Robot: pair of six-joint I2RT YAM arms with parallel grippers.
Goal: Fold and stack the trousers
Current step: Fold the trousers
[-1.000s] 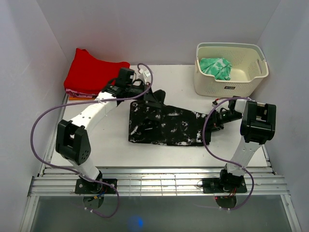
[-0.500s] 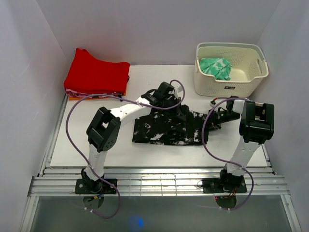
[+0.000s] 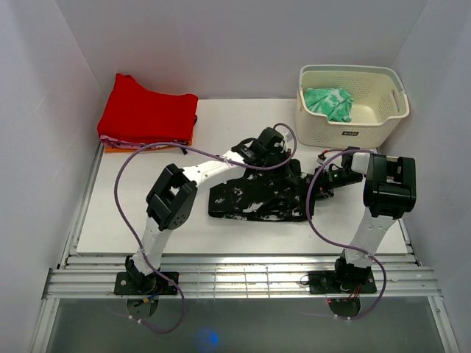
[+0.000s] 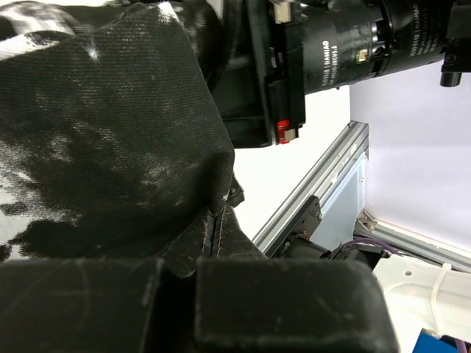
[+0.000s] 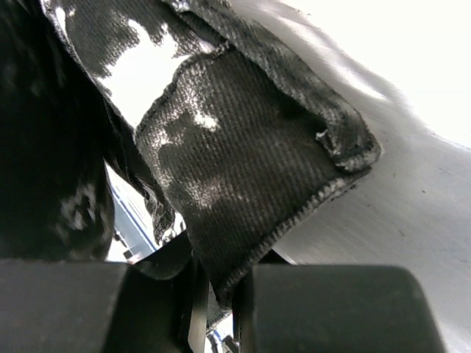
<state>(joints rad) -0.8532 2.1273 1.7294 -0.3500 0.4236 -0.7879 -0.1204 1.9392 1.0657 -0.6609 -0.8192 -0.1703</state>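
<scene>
The trousers (image 3: 254,200), black with white splatter, lie doubled over in the middle of the white table (image 3: 147,220). My left gripper (image 3: 288,170) has reached across to their right end and is shut on a fold of the trousers (image 4: 110,147), whose seam runs into the closed fingers (image 4: 280,294). Just to its right, my right gripper (image 3: 316,184) is low at the trousers' right edge. In the right wrist view it (image 5: 221,287) is shut on a hemmed corner of the trousers (image 5: 235,176). The two grippers are close together.
A folded red garment (image 3: 147,114) lies at the back left corner. A cream basket (image 3: 353,132) at the back right holds a green patterned cloth (image 3: 329,103). Metal rails (image 3: 243,279) run along the near edge, and white walls enclose the sides.
My left arm has swung from the back left over to the right, carrying the trousers' left end across onto the right end. The cloth is now shorter and doubled. The right gripper stayed put.
</scene>
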